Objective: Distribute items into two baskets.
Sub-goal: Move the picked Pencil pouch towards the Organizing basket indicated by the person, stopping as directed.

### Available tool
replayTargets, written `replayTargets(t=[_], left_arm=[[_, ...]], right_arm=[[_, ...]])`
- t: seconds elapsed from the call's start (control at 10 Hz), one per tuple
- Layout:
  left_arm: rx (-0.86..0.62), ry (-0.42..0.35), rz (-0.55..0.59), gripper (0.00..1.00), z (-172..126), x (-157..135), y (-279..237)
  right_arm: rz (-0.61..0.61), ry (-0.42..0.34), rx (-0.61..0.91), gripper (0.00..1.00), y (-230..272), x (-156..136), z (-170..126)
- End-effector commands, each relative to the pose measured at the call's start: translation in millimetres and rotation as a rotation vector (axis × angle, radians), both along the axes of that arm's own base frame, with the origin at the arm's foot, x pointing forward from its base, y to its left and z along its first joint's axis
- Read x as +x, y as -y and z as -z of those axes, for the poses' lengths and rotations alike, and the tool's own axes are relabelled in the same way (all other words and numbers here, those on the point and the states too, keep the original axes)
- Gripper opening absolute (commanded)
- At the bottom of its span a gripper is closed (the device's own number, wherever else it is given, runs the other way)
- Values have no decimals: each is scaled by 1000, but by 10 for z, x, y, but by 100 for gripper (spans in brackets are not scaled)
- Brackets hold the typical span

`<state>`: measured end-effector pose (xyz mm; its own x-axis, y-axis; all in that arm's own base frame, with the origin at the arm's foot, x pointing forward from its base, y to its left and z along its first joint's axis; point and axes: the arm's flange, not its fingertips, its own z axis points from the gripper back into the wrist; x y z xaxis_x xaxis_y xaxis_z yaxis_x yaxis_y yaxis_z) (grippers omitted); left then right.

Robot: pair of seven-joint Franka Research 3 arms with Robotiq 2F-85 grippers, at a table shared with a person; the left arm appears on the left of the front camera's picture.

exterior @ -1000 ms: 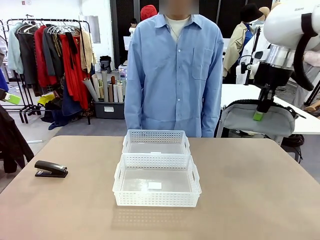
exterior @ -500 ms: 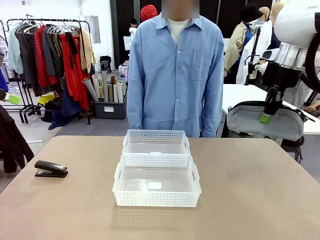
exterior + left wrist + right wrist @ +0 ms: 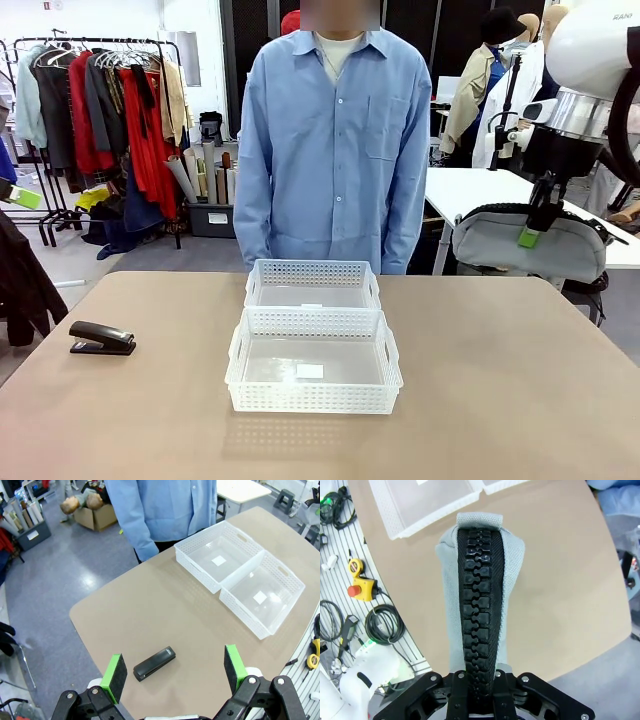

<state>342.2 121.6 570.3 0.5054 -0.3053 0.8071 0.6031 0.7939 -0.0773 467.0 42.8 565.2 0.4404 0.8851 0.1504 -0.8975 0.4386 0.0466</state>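
A grey pouch bag (image 3: 525, 248) with a black strap hangs above the table's far right corner, with my right gripper (image 3: 530, 236) shut on its top. In the right wrist view the pouch (image 3: 512, 570) hangs straight down from the fingers, its black zipper facing the camera. A black stapler (image 3: 101, 338) lies at the table's left side. Two white baskets stand end to end at the middle: the near one (image 3: 314, 400) and the far one (image 3: 312, 271), both empty. My left gripper (image 3: 174, 670) hovers open high above the stapler (image 3: 155, 663).
A person in a blue shirt (image 3: 335, 140) stands at the far edge behind the baskets, arms down. A white table (image 3: 480, 190) stands behind the pouch. Cables and a yellow button box (image 3: 359, 587) lie off the table's edge.
My right arm carried the pouch a little to the right, then held still. The person shifted slightly to the left. The stapler and baskets stayed put.
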Motion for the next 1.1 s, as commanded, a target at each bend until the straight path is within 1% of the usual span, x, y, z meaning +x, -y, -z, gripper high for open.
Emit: replayTargets(t=[0.0,1.0], left_arm=[[-7,15,19,100,-6,7,-3],[-7,15,19,100,-6,7,-3]], right_arm=[[2,14,-5,0,-6,35,-43],[2,14,-5,0,-6,35,-43]])
